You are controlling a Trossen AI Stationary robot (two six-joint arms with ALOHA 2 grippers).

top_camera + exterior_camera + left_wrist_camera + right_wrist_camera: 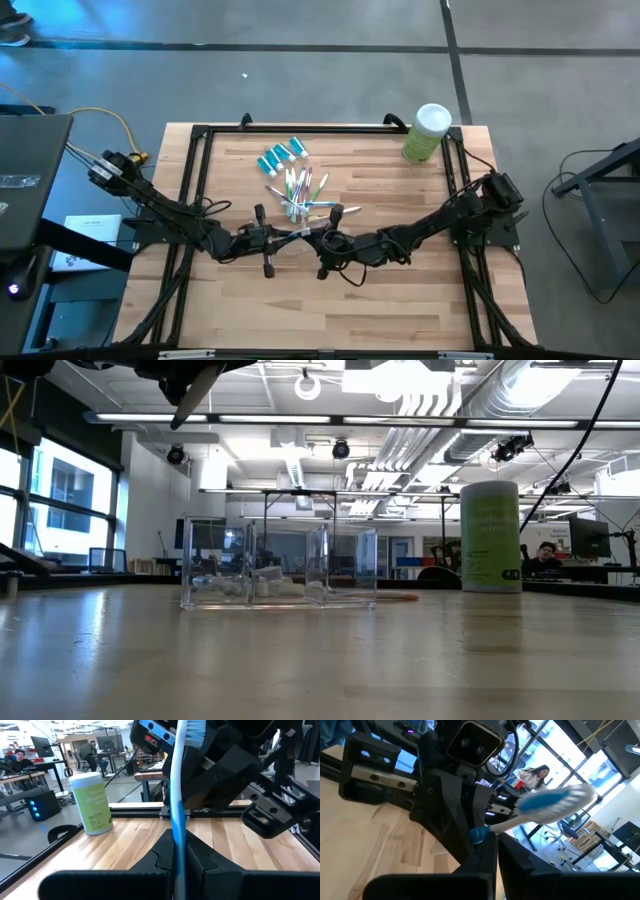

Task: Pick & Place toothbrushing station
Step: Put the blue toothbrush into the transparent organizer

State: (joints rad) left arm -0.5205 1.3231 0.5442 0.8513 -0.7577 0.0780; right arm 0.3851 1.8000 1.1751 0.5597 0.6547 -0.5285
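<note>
Slim blue-and-white toothbrush (pixel 178 815) clamped at one end, above mid-table.

The handle is pinched by the left gripper (pixel 283 236) and the bristled head end (pixel 555 802) is beside the right gripper (pixel 322 238), both sets of fingers closed. Its long axis is laid along the 9-to-3 line, head pointed toward 3 o'clock. The remaining multicoloured toothbrushes (pixel 303 190) are fanned just beyond at 12, and the teal-and-white toothpaste tubes (pixel 282 156) farther at 12.
</note>
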